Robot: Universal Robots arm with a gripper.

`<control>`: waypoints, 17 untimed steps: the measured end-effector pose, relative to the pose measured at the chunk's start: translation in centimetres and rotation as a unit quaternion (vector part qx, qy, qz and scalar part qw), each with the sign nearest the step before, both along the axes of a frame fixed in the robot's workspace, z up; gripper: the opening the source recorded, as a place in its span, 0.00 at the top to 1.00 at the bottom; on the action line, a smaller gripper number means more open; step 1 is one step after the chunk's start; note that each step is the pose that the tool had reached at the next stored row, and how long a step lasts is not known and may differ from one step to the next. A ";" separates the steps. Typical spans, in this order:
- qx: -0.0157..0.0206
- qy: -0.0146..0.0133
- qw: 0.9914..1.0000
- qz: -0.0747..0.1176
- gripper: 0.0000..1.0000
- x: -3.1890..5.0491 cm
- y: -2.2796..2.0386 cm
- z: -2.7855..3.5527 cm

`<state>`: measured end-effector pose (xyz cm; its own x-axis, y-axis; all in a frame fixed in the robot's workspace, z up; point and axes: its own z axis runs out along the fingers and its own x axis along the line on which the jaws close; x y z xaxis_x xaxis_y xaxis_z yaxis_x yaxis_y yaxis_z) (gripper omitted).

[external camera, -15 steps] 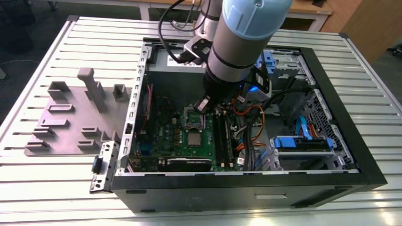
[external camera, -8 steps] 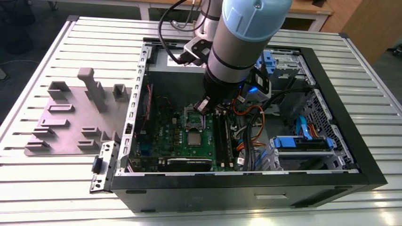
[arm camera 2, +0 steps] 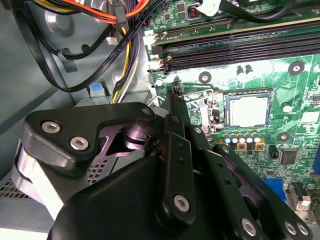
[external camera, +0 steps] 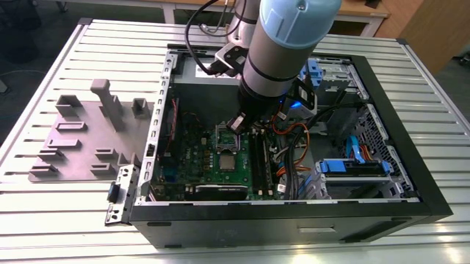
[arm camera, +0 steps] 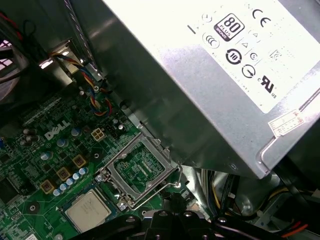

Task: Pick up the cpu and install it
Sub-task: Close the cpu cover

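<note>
Beside the tool [external camera: 236, 124] — seated cpu [external camera: 228, 163].

- Exterior view: even, diffuse overhead light; the ribbed table [external camera: 66, 214] reads bright, while the computer case [external camera: 294, 220] interior stays dim and shadowed beneath the arm [external camera: 283, 49].
- Second wrist view: the motherboard [arm camera 2: 280, 75] is brightly lit and clearly visible; the gripper [arm camera 2: 172, 97] body is dark and soft-focused.
- First wrist view: the power supply [arm camera: 210, 85] casts shadow; its label side is bright.

Silver-grey arm [external camera: 268, 60], pale-blue joint cap, black gripper [arm camera 2: 172, 100]
</note>
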<state>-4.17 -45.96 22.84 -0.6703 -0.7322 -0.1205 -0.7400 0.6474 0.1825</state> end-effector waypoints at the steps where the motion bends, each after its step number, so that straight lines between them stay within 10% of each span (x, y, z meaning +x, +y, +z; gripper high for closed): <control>1: 0.001 0.000 1.000 0.000 0.89 0.00 -0.02 -0.03; 4: 0.023 0.000 1.000 0.000 0.89 0.00 -0.03 -0.12; 5: 0.025 0.000 1.000 0.000 0.89 0.03 -0.02 -0.24; 17: 0.025 0.001 0.999 0.025 0.89 0.56 0.06 -1.62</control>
<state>-3.60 -45.91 21.22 -0.6331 -0.7580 -0.1571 -0.7711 0.5995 0.2147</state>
